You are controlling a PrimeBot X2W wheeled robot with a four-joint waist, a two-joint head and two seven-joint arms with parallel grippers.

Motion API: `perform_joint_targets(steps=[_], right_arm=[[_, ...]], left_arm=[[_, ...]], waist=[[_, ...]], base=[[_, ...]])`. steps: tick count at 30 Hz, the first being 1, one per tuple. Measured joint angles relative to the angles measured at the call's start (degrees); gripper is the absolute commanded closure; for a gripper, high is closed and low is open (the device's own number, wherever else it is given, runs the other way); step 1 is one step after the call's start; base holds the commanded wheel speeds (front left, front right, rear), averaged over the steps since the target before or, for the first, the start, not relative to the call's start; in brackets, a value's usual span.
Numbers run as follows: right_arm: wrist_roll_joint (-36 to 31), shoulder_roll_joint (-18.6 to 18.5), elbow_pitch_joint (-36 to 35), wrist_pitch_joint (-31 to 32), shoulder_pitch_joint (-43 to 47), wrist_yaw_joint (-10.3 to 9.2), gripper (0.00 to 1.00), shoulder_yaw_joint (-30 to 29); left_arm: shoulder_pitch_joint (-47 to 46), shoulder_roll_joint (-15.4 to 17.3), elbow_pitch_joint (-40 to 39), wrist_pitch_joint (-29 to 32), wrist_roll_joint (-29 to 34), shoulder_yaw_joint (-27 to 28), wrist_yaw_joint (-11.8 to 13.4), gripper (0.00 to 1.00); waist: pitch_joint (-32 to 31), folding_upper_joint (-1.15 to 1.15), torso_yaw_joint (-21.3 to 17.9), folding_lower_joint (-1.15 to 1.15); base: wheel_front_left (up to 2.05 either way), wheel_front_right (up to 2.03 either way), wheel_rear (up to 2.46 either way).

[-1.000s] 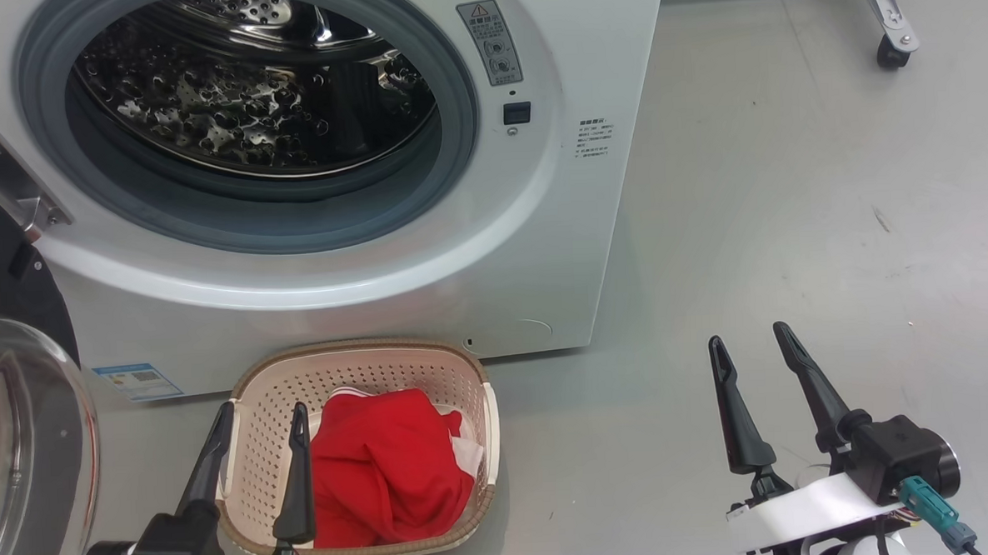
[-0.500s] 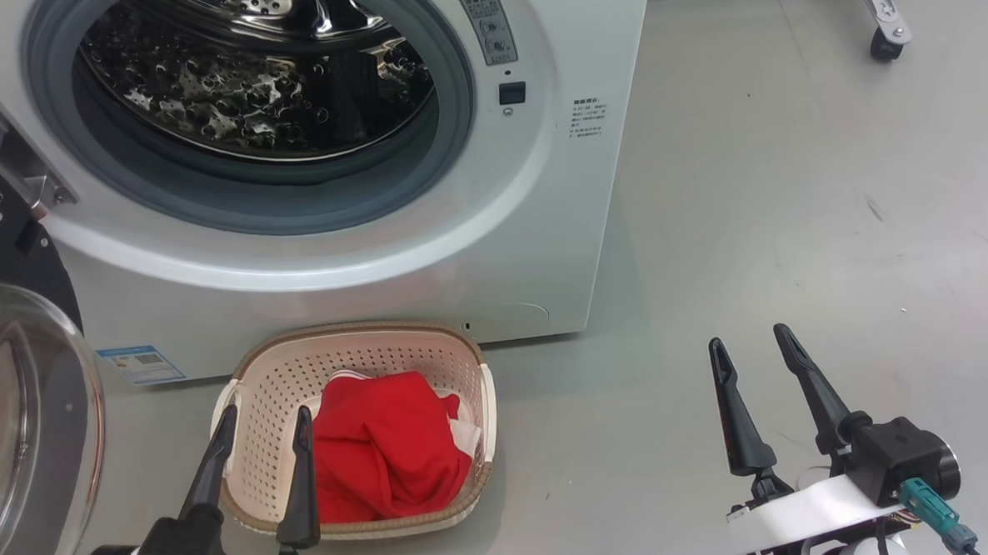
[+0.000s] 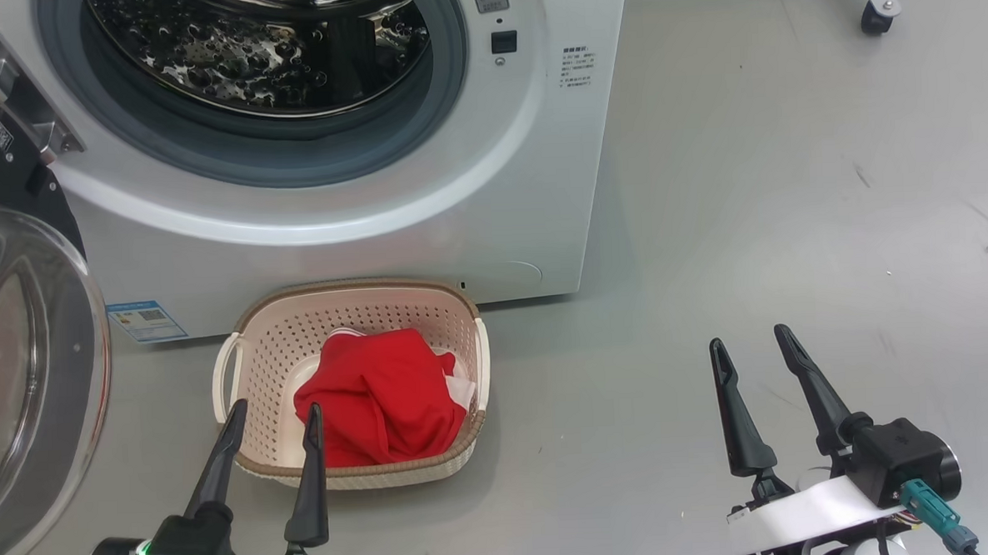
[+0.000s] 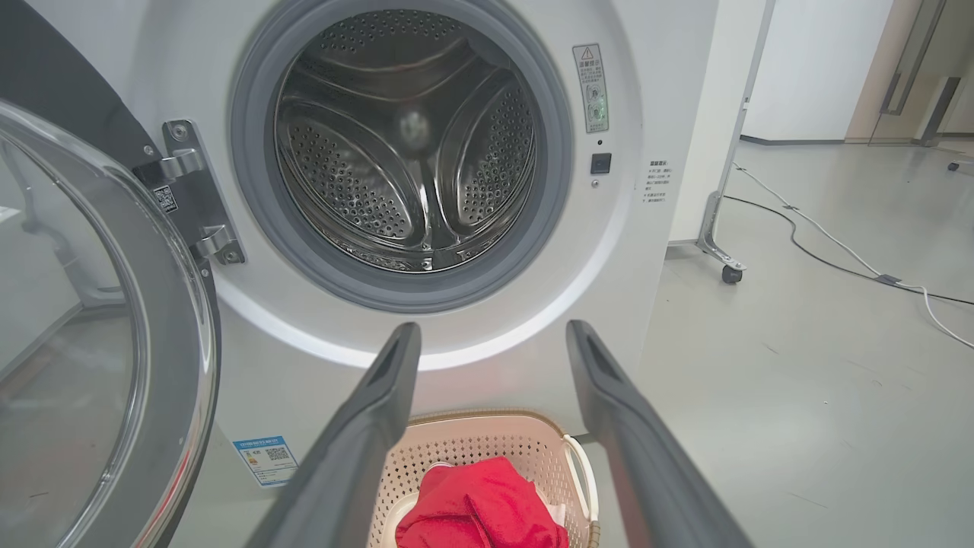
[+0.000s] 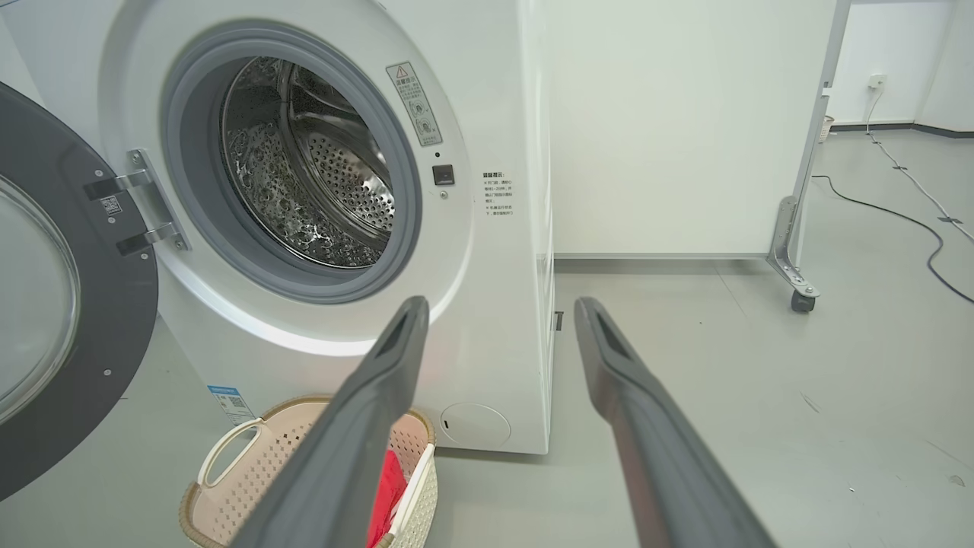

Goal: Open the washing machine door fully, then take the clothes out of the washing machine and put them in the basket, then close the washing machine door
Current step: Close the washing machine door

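Red clothes (image 3: 378,395) heaped in the basket (image 3: 353,285), just before the washing machine (image 3: 530,142); white pieces (image 3: 461,389) mostly buried. Washing machine door (image 3: 31,373) swung open at left, cut off by the frame edge; printed text (image 3: 576,65) too small to read. Left gripper (image 3: 277,404) spread wide, empty, above the basket's near rim. Right gripper (image 3: 748,336) equally wide, empty, over bare floor (image 3: 790,173).

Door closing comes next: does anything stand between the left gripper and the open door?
Nothing visible does: the left gripper hangs open beside the door, bare floor between; the basket lies ahead of it.
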Motion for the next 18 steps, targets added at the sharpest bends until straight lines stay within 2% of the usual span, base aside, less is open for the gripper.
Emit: perform_joint_targets(steps=[18], right_arm=[[0.0,0.0,-0.2,0.0,0.0,-0.44,0.00,-0.2]], left_arm=[[0.0,0.2,-1.8,0.4,0.0,0.2,0.2,0.00]], waist=[[0.0,0.00,-0.2,0.00]], base=[[-0.49,0.49,0.00]])
